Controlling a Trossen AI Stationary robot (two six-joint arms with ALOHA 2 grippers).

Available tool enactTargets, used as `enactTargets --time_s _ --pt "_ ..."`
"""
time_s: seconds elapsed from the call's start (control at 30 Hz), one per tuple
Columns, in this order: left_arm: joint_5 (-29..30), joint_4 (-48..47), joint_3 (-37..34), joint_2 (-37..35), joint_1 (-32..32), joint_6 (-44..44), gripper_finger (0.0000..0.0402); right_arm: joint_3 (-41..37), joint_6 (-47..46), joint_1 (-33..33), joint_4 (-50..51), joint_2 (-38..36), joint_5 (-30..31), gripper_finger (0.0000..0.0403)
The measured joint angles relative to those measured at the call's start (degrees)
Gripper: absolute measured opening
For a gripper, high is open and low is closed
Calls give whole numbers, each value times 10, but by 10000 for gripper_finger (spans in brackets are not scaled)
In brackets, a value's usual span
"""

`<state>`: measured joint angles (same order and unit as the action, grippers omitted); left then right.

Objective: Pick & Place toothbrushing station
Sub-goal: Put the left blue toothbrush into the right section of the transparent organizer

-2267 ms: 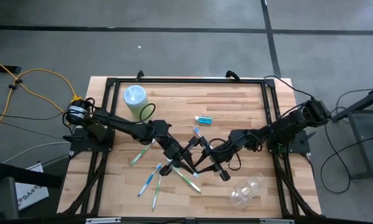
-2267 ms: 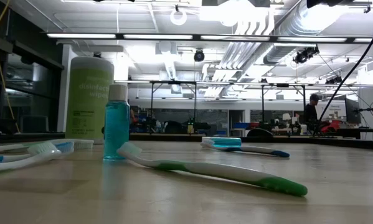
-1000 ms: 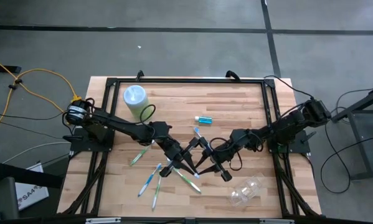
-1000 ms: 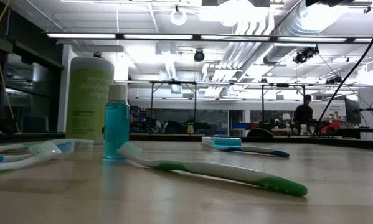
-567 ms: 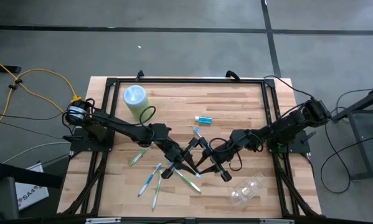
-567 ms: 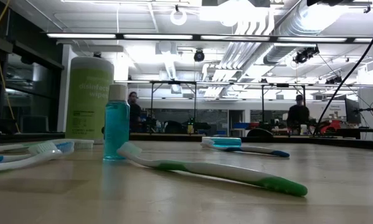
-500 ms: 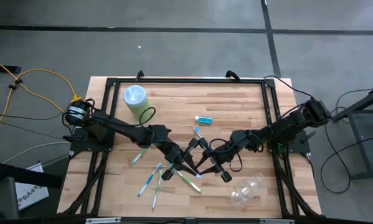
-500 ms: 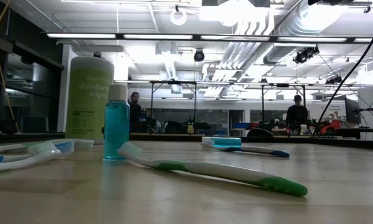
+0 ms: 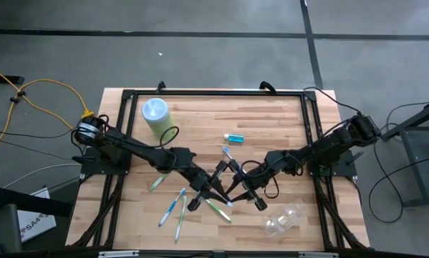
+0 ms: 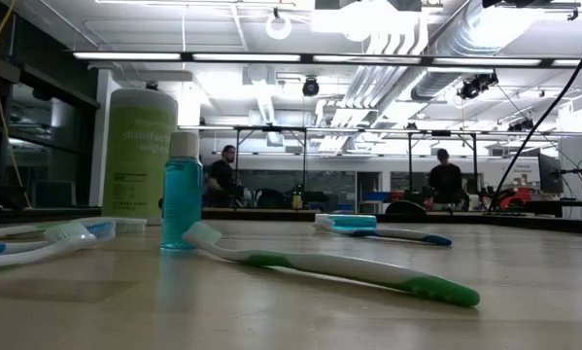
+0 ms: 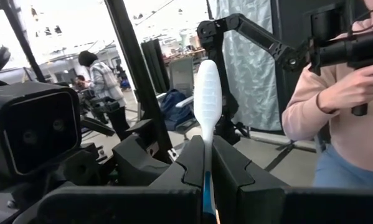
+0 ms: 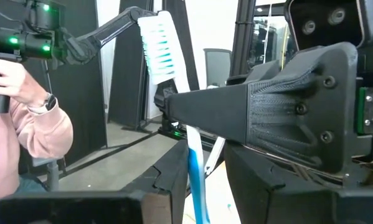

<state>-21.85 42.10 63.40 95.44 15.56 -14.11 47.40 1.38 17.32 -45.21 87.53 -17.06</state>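
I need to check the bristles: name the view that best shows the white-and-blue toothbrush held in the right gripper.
The right wrist view: the white-and-blue toothbrush stands between the right gripper's fingers, bristles showing. The high view shows only the crossed grippers, the toothbrush hardly visible. The low view does not show it.

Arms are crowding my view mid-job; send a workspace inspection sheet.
Surface: wooden table, no spill seen.
Job's things: one toothbrush lifted; other toothbrushes lie on the table's left half, one more beside the blue tube; clear plastic holder, lower right in the high view.
Clutter: pale-green canister.
Grippers: left gripper shut on the lifted toothbrush; right gripper close against it mid-table.
Cables: yellow cable on the floor.
Surroundings: person in a pink sleeve nearby.
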Motion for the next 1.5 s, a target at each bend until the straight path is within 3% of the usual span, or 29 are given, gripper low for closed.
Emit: enactTargets --time_s 0.2,0.43,1.0,1.37,1.5 --pt "2 -1 0 0 1 0 3 0 2 -1 3 0 -10 86" --pt "8 -1 0 0 1 0 10 0 19 -1 5 0 -31 16" --pt "31 -1 0 0 12 -10 124 0 32 -1 9 0 -38 15" --pt "42 -30 0 -6 16 -6 132 0 19 5 38 -9 -18 15" --pt "46 -62 0 -23 16 -8 132 0 41 28 74 -25 35 15"
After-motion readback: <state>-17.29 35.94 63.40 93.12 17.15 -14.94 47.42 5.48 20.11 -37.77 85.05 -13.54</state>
